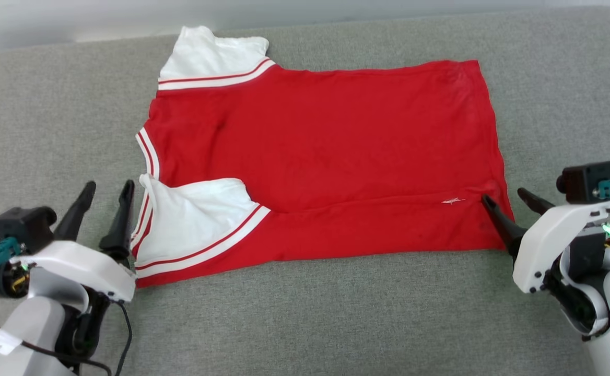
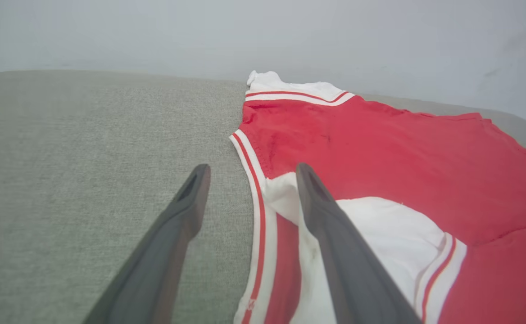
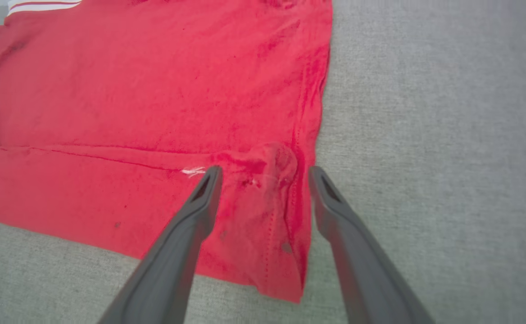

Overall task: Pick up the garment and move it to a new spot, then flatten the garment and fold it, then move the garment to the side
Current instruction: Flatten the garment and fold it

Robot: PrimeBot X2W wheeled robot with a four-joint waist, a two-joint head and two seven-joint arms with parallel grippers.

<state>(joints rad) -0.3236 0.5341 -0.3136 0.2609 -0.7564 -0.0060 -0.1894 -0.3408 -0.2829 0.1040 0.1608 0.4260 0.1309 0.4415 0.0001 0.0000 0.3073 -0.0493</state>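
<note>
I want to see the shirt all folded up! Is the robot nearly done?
Not yet. The garment lies flat, and its near edge looks folded over once. The left gripper by the sleeve and the right gripper at the hem are open, holding nothing. More folding and moving it aside are left.

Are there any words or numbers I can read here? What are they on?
None can be read.
White label on the left arm: print too small.
Tiny red mark on the garment trim: blurred.
Small white mark on its red cloth: not legible.
</note>
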